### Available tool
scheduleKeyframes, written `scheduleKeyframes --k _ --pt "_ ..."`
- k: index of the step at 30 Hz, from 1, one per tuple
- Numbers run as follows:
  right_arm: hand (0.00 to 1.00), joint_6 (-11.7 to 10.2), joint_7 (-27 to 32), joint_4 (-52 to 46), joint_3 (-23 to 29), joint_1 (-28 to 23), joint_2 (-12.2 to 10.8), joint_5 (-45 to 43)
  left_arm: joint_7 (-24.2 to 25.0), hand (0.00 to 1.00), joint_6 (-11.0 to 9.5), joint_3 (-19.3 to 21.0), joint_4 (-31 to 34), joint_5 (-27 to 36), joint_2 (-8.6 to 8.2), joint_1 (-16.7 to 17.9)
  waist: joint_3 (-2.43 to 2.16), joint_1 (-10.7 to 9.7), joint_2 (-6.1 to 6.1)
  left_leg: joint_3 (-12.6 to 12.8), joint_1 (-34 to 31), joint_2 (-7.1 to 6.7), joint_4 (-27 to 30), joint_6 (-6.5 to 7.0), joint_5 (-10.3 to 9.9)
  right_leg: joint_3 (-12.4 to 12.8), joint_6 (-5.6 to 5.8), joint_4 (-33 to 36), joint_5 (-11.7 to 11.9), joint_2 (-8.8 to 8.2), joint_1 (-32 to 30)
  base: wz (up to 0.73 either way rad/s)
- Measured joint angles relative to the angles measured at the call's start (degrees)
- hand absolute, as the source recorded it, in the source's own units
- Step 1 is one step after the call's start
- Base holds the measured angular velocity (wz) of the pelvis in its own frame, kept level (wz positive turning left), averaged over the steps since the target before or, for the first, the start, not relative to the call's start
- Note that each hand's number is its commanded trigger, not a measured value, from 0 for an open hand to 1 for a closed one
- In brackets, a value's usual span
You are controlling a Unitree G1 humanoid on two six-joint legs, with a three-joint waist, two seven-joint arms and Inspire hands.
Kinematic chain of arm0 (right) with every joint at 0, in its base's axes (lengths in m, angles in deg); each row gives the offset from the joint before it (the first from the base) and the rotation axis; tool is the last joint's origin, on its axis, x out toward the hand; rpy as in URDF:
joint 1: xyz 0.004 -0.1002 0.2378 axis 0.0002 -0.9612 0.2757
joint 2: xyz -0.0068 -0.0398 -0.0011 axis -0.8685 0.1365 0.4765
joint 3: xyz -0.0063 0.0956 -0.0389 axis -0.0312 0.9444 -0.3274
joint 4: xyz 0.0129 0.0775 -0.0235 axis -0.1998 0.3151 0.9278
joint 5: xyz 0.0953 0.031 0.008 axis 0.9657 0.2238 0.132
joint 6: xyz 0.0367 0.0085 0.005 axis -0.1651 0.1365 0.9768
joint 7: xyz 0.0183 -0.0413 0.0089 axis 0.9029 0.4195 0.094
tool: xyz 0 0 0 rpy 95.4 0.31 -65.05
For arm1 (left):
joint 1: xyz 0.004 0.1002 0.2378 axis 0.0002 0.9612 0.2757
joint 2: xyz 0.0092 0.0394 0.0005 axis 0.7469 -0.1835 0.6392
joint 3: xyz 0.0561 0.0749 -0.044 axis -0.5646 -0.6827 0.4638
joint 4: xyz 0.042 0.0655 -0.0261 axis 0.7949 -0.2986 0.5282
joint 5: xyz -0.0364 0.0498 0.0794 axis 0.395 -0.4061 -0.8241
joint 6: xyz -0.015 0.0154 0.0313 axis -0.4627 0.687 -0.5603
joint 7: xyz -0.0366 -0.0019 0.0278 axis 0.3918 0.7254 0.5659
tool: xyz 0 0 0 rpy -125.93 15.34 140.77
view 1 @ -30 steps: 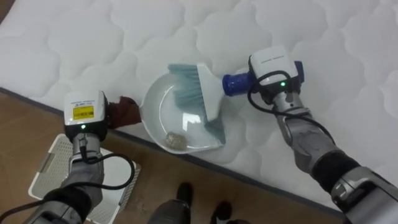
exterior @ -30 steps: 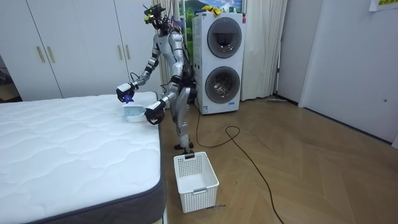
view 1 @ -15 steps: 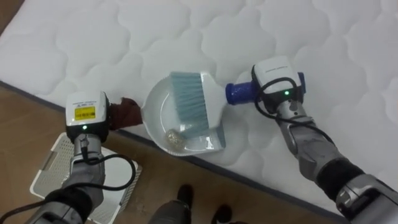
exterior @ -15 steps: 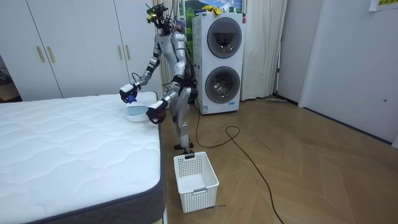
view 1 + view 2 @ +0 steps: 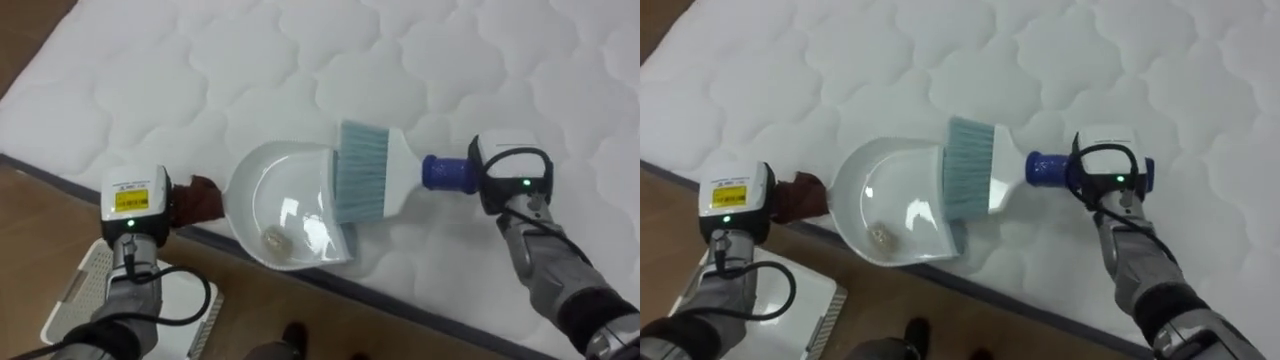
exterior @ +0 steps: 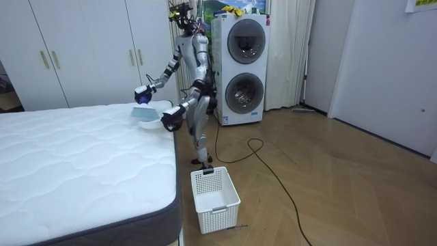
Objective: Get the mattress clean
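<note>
A white dustpan (image 5: 250, 190) with a dark red handle (image 5: 200, 198) lies at the near edge of the white quilted mattress (image 5: 300, 60), partly overhanging it. My left hand (image 5: 135, 198) is shut on that handle, out past the bed's edge. A small scrap of debris (image 5: 272, 238) sits inside the pan. A brush (image 5: 365, 180) with pale blue bristles and a blue grip rests across the pan's open mouth. My right hand (image 5: 510, 175) is shut on the grip, over the mattress to the right. In the room view I stand at the bed's corner.
On the wooden floor below my left arm stands a white slatted basket (image 5: 70, 300), seen in the room view as the basket (image 6: 215, 198) beside the bed's foot. A washer-dryer stack (image 6: 239, 68) and white wardrobes (image 6: 68, 55) stand behind me.
My right hand has drawn the brush to the right, out of the pan's bowl to its mouth. The left hand and dustpan have stayed at the bed's edge. The view has shifted slightly.
</note>
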Motion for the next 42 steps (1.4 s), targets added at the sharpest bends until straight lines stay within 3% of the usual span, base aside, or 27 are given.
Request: scheduleKeyframes --k 2,3,6,11,12,13,14,15,20,21,26,29,30,38,42 --pt "1.0 -0.3 0.2 -0.1 2.1 -0.6 0.4 0.9 -0.8 1.0 -0.5 1.0 0.8 0.1 0.18 1.0 -0.68 -0.3 -0.17 0.0 1.3 0.02 -0.9 -0.07 0.0 0.0 0.04 -1.0 0.0 0.21 1.4 0.0" --pt "1.0 -0.3 0.7 -0.1 4.0 -1.6 0.5 0.9 -1.3 1.0 -0.6 2.2 2.4 0.1 0.17 2.6 -1.48 -0.5 -0.36 -0.1 2.3 0.0 -1.8 -0.15 0.2 -0.1 0.14 -2.1 0.2 0.37 2.5 0.0" --pt "1.0 -0.3 1.3 -0.6 9.5 -5.4 0.4 1.5 -1.7 1.0 -0.9 5.0 4.7 0.1 -0.16 6.1 -2.27 -1.0 -0.71 -0.4 7.1 -0.06 -3.6 -0.11 0.2 -0.5 0.66 -5.6 0.9 1.07 7.9 0.06" --pt "1.0 0.0 1.8 -4.3 16.5 -8.6 0.5 4.5 -0.5 1.0 -0.8 8.9 9.8 2.6 -0.38 12.0 -2.61 -1.9 -1.02 -0.2 11.9 -0.17 -6.6 -0.13 0.2 0.6 1.15 -8.7 1.3 1.82 12.5 -0.04" --pt "0.93 0.0 2.2 -7.2 18.3 -10.7 0.4 6.5 0.4 1.0 -0.9 9.5 13.0 3.6 -0.42 13.8 -2.81 -2.1 -1.24 -0.2 12.4 -0.17 -6.8 -0.21 0.1 0.9 1.17 -9.1 1.3 2.03 13.1 0.08" --pt "0.66 0.0 2.8 -9.5 19.3 -12.4 0.4 8.8 1.3 1.0 -0.9 10.3 16.1 4.2 -0.57 15.6 -2.99 -2.4 -1.37 -0.5 12.6 -0.21 -6.8 -0.27 0.1 1.3 1.16 -9.7 1.3 2.33 13.7 0.09" --pt "0.24 0.0 3.0 -10.3 19.6 -12.9 0.4 9.9 1.6 1.0 -0.9 10.7 17.3 4.2 -0.77 16.2 -3.03 -2.5 -1.4 -0.5 12.7 -0.19 -6.8 -0.29 0.1 1.5 1.13 -9.8 1.3 2.45 13.9 0.1" --pt "0.0 0.0 3.1 -11.1 20.0 -13.6 0.4 12.1 2.3 1.0 -0.9 11.1 18.7 4.2 -1.38 16.9 -3.03 -2.7 -1.4 -0.4 13.3 -0.16 -6.9 -0.31 0.0 1.6 1.08 -10.1 1.5 2.59 14.7 0.0" --pt "0.0 -0.2 3.2 -16.7 21.2 -18.6 0.1 20.3 4.5 1.0 -2.1 11.3 20.4 6.2 -2.22 20.7 -3.46 -3.5 -0.89 -0.9 17.5 -0.04 -8.0 -0.83 -0.9 1.6 1.11 -12.6 1.6 3.29 19.6 0.0" --pt "0.0 -0.2 3.2 -18.0 22.7 -20.1 -0.2 21.9 5.6 1.0 -2.0 11.9 21.9 6.4 -2.37 21.8 -3.91 -3.5 -0.8 -1.0 17.8 0.05 -7.9 -0.98 -1.1 1.7 1.09 -13.0 1.5 3.5 20.0 0.03" --pt "0.0 0.0 3.2 -20.3 27.1 -24.2 -2.1 29.5 8.3 1.0 -2.2 16.9 28.8 7.0 -4.32 25.5 -4.09 -3.9 -0.68 -1.4 19.4 -0.01 -7.8 -1.23 -1.4 0.7 0.97 -14.7 1.5 3.8 23.3 0.14" --pt "0.0 0.2 4.0 -20.4 27.3 -24.4 -2.9 33.9 8.9 1.0 -2.2 17.4 30.3 11.0 -4.44 24.8 -4.16 -6.6 -0.47 -1.0 18.2 0.15 -6.4 -1.09 -1.9 -2.8 0.99 -15.8 1.0 4.0 24.9 0.61" --pt "0.0 0.2 4.2 -20.4 27.3 -24.5 -3.0 36.3 9.3 1.0 -2.5 17.4 30.3 11.6 -4.79 24.4 -4.17 -6.7 -0.44 0.1 18.1 0.37 -6.1 -0.96 -2.0 -3.7 1.03 -15.7 0.8 3.98 25.2 0.45" --pt "0.0 -0.1 6.4 -25.1 28.0 -24.4 -3.0 48.5 9.9 1.0 -4.0 18.7 34.9 16.1 -5.98 24.4 -4.25 -4.6 0.84 -0.4 18.6 -0.17 -6.1 -0.87 -2.4 -5.7 1.31 -15.9 0.4 3.62 26.6 0.16" --pt "0.0 -0.3 8.7 -25.3 28.0 -24.1 -3.3 48.7 10.3 1.0 -5.4 19.4 38.5 20.4 -5.98 24.5 -4.26 -4.6 1.22 3.9 18.4 0.1 -5.4 0.15 -3.0 -8.6 2.13 -14.7 -0.8 2.61 27.5 0.38"
